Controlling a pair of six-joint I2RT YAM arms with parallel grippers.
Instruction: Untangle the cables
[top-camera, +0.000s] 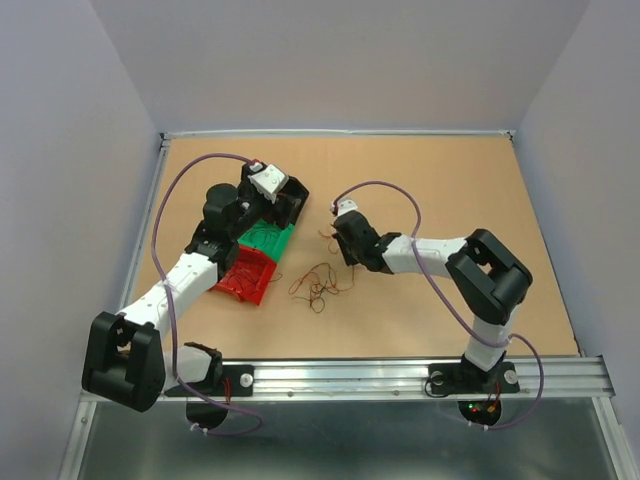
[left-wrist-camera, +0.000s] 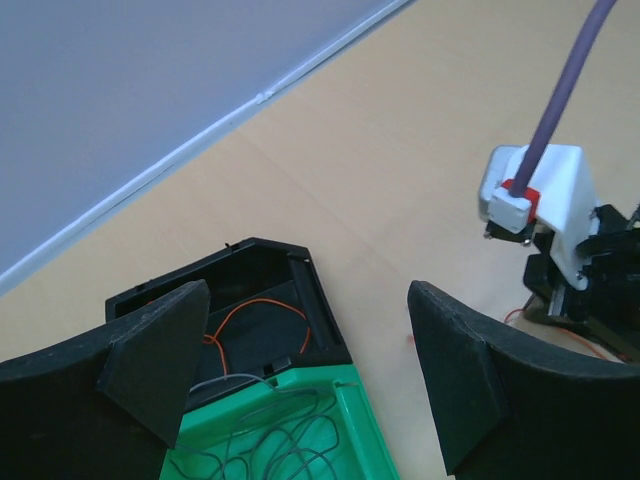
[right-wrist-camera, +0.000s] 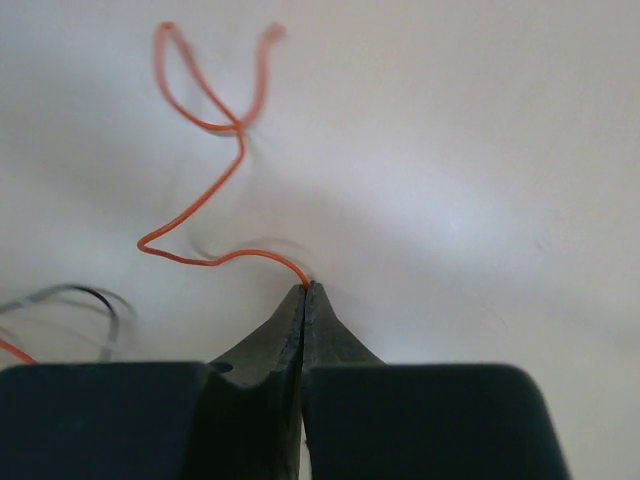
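The right gripper (right-wrist-camera: 305, 290) is seen with its jaws pressed together, and one thin orange wire (right-wrist-camera: 200, 255) is pinched at the very tips. From there the wire is carried away from the fingers in loose bends over the table (top-camera: 450, 180). The main bunch of cables (top-camera: 318, 283) is spread on the table just nearer than this gripper and slightly to its left, right of the red bin (top-camera: 245, 275). The left gripper (left-wrist-camera: 310, 340) is held wide apart and empty above the black bin (left-wrist-camera: 250, 260) and green bin (left-wrist-camera: 350, 400), in which a few wires are lying.
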